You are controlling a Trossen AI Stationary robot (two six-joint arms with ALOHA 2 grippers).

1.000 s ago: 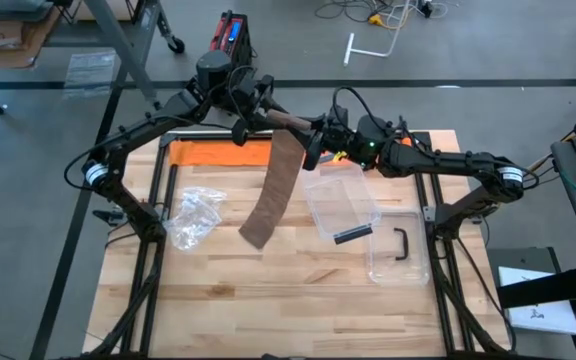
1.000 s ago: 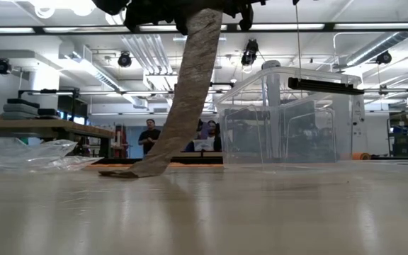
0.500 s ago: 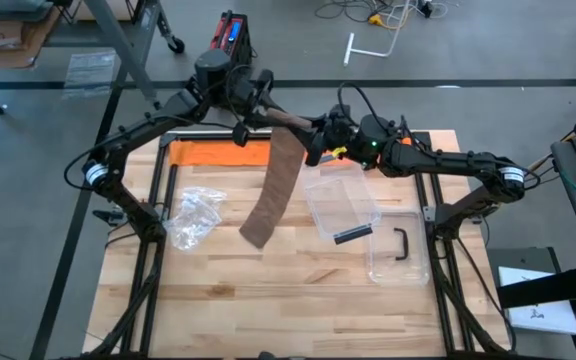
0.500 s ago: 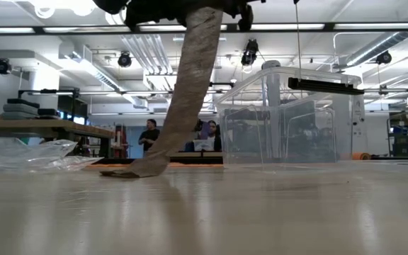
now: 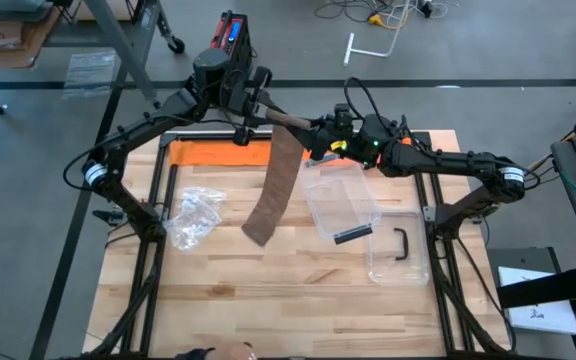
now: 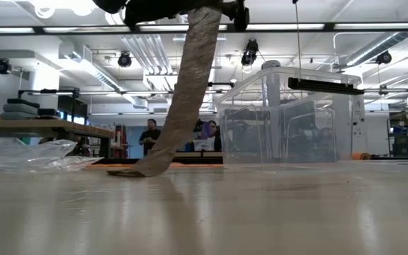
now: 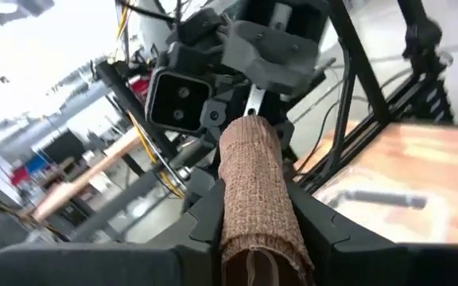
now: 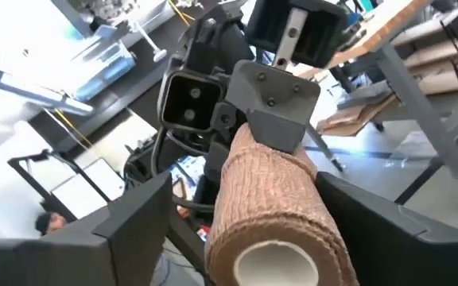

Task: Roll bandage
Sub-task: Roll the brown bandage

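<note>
Brown woven bandage roll [image 5: 290, 121] hanging above table's far edge, left gripper [image 7: 253, 214] clamping it, right gripper [image 8: 245, 230] fingers spreading around its end, clear plastic box [image 5: 342, 196] with black bar [image 5: 352, 234] on its rim.

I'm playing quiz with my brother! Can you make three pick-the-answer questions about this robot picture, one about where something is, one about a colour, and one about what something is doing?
1. Where is the crinkly plastic bag?
A. on the table's left side
B. inside the clear box
C. on the floor

2. What colour is the bandage?
A. blue
B. brown
C. green

3. What is the bandage's loose end doing?
A. hanging down to the table
B. lying in the box
C. tied in a knot

Answers:
1 A, the high view shows it left of the bandage.
2 B, it looks brown in every view.
3 A, its tip rests on the wood.
</note>
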